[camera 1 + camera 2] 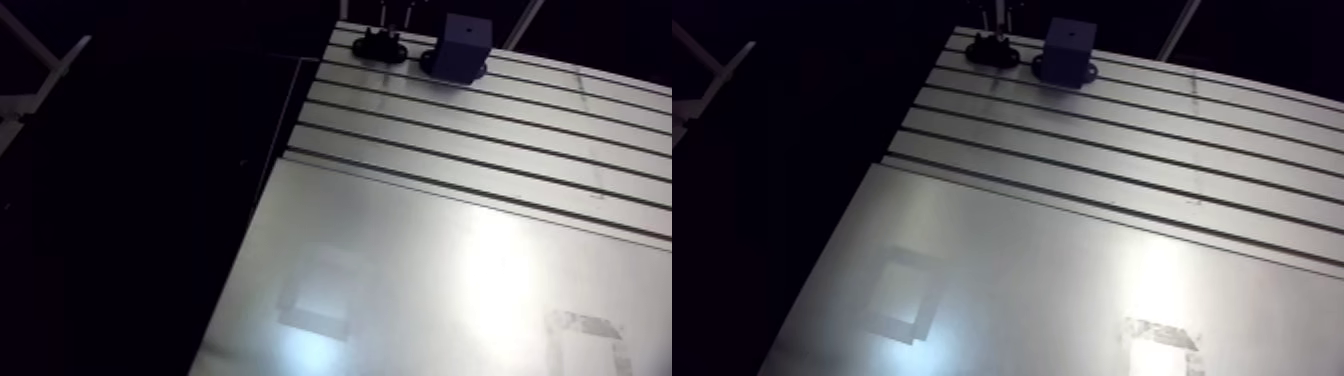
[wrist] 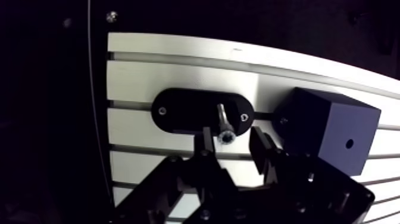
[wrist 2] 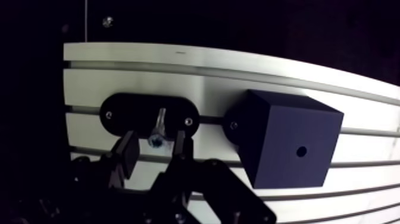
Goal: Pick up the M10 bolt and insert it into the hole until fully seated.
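In the wrist view the M10 bolt stands in a black oval holder, its shiny head toward the gripper. My gripper is open around it. One finger stands on each side of the head, with a gap to each. Beside the holder sits a dark cube block with a small round hole in its face. In the arm view the holder and the block stand at the far edge of the slotted table.
The table's edge runs close beside the holder, with darkness beyond it. In the arm view a smooth metal plate lies nearer the camera, with faint tape marks on it.
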Robot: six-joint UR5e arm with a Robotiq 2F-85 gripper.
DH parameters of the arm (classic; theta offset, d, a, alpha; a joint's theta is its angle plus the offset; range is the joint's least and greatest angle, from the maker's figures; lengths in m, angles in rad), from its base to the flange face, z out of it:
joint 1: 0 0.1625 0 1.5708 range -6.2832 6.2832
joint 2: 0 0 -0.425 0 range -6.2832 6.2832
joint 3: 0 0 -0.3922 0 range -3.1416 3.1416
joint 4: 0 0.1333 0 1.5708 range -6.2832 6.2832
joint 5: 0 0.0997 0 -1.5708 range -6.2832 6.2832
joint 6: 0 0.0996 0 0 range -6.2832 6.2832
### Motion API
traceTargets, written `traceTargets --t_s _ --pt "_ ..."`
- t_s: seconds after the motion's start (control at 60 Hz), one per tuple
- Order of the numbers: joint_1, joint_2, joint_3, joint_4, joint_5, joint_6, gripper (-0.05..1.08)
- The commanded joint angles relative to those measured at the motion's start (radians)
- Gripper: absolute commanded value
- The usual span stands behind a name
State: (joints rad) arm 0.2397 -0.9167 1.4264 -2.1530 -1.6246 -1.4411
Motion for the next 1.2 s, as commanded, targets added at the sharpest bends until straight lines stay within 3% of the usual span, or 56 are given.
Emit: traceTargets --t_s 0.017,1.2 --pt "0.001 0.005 0.001 0.0 -0.001 0.0 0.56" --pt "0.003 0.016 0.005 0.003 0.005 -0.001 0.62"
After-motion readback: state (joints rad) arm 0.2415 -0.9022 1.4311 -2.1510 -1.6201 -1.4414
